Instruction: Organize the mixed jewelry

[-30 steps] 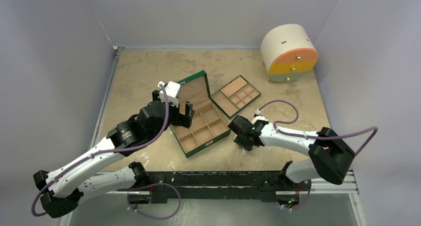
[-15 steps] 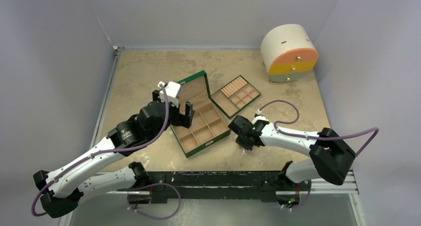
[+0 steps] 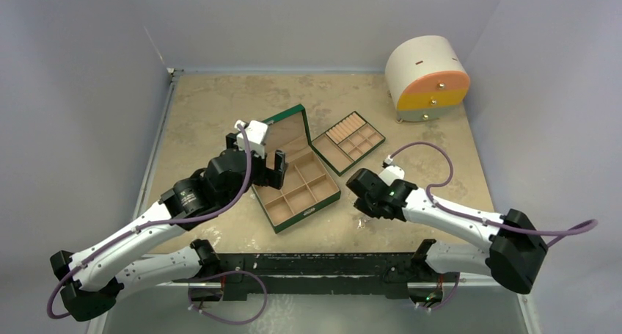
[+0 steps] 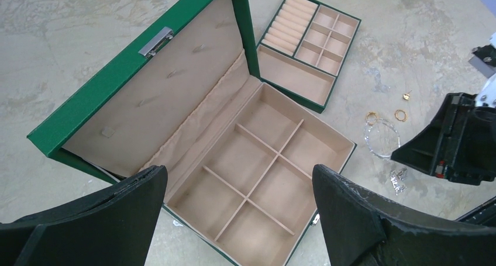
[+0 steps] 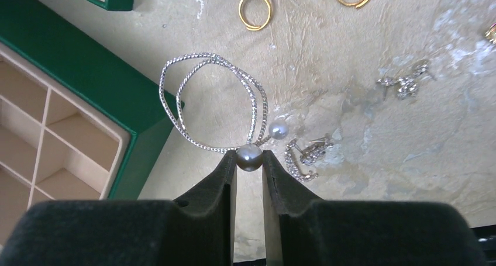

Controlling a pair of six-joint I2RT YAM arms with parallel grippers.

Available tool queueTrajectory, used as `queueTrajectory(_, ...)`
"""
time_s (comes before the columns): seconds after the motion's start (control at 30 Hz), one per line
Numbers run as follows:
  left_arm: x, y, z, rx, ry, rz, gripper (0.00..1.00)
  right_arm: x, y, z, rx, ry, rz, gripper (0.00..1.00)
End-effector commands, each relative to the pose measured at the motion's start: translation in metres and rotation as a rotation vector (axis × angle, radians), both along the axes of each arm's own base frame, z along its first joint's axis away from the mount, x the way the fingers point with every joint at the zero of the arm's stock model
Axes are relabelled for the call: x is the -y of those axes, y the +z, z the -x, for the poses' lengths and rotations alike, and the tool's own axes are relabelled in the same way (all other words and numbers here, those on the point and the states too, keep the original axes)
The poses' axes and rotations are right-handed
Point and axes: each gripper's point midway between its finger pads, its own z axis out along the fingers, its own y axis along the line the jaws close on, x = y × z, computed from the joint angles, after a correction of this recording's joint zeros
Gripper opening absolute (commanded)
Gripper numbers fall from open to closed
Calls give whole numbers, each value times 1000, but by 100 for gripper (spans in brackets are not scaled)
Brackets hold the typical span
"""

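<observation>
The mixed jewelry lies on the tabletop right of the open green box [image 3: 309, 213]. In the right wrist view my right gripper [image 5: 249, 162] is shut on a small grey pearl [image 5: 249, 157] at its fingertips. The pearl touches a thin silver double hoop [image 5: 206, 55]. A second pearl [image 5: 279, 129], sparkly earrings [image 5: 305, 155] and two gold rings [image 5: 240, 11] lie close by. My left gripper [image 4: 238, 171] hangs open and empty above the box's tan compartments [image 4: 266, 172]. From there the gold rings [image 4: 371, 117] and the right gripper [image 4: 456, 146] show at the right.
A small green tray [image 3: 326, 160] with tan compartments sits behind the box beside its raised lid [image 3: 282, 119]. The round white-and-orange drawer cabinet [image 3: 427, 78] stands at the back right. Grey walls close in the table on three sides.
My right gripper has closed on the grey pearl. Its head has risen slightly and the arm's elbow has swung out to the right. The left arm has barely moved.
</observation>
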Motion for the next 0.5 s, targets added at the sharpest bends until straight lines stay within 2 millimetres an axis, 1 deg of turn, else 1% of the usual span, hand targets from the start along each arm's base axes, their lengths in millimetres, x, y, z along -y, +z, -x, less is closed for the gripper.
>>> queueTrajectory(0.0,-3,6,-4,31,24,-6,94,17,20,-5,79,65,85,0)
queueTrajectory(0.2,-11,9,-7,50,62,-11,94,9,66,-20,190,219,115,0)
queueTrajectory(0.3,-17,13,-8,65,87,-9,94,0,87,-30,230,294,141,0)
queueTrajectory(0.37,-23,16,-9,78,113,-6,94,-9,98,-36,245,332,142,0)
queueTrajectory(0.47,-33,21,-9,97,152,2,94,-25,107,-43,247,362,119,0)
